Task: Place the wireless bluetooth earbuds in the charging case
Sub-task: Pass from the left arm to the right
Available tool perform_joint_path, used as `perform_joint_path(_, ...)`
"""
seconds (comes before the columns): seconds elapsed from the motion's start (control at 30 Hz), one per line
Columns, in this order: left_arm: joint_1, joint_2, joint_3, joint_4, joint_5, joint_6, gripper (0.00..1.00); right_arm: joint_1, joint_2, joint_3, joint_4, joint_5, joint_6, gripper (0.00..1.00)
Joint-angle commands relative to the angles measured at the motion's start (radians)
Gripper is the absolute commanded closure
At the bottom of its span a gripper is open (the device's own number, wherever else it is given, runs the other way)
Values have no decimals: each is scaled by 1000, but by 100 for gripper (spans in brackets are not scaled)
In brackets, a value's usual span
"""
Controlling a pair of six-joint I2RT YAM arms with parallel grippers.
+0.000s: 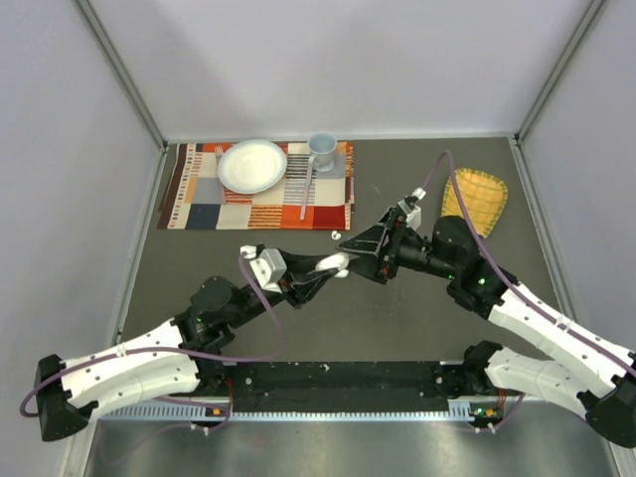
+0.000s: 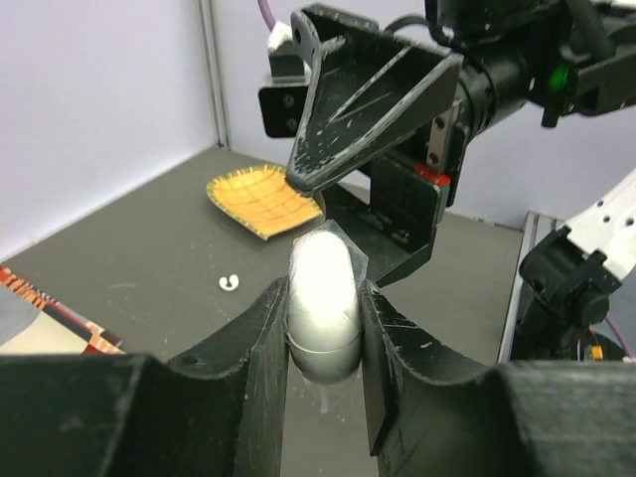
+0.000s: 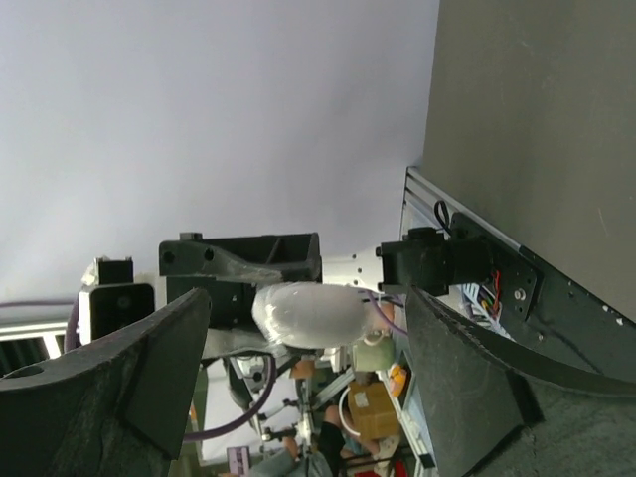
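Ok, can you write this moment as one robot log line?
left gripper: shut on charging case | right gripper: open, straddling case, not touching | earbud: one loose on table

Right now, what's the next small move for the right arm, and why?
Probably close the right end effector: its jaws are open around the charging case, which the left end effector clamps, and an earbud lies loose on the table.
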Motion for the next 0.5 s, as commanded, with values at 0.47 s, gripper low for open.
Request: perform_joint_path(0.47, 47, 23, 55, -10, 109, -9, 100, -2, 43, -7, 136, -139, 79, 44)
